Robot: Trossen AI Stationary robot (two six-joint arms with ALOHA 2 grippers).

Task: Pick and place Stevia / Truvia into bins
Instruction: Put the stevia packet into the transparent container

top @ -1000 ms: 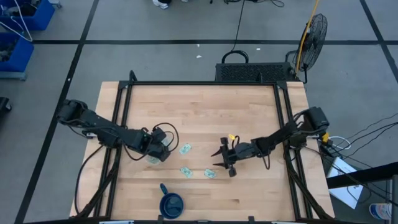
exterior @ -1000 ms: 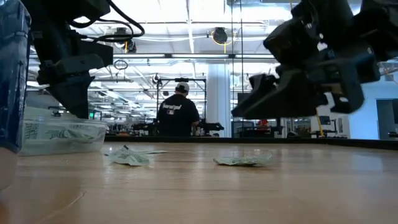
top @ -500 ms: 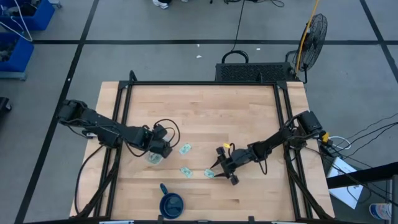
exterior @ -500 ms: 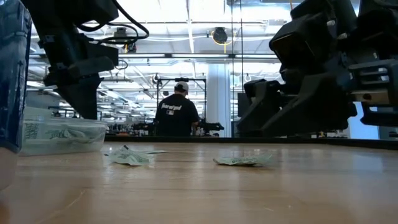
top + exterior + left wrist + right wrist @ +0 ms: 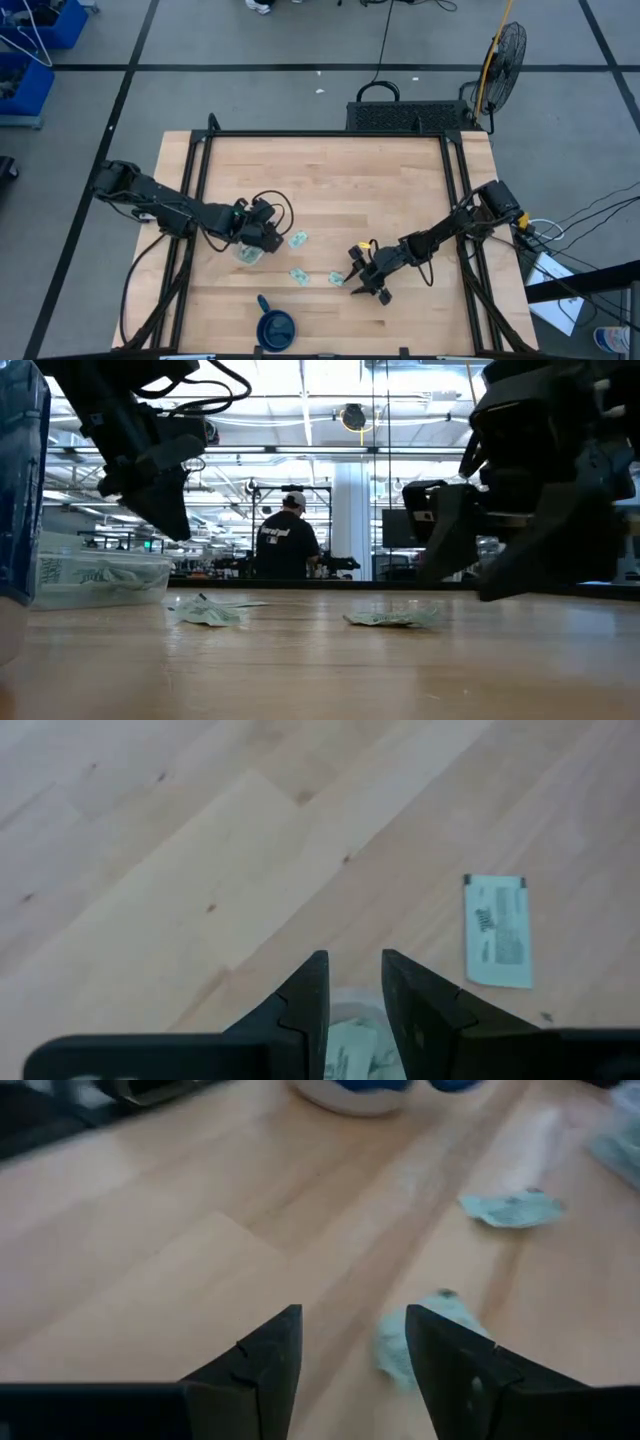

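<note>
Since a second ago: right gripper [image 5: 358, 284] lower and closer to the nearest sachet [image 5: 425, 1338], fingers parted, nothing held. Left gripper [image 5: 268, 236] above the clear tub [image 5: 247, 254], fingers narrowly apart, empty. Three sachets loose on the table [image 5: 330, 180]. Risk: flat paper sliding off under the closing fingers, or crumpling.

Dark jointed arms, looping black cables
</note>
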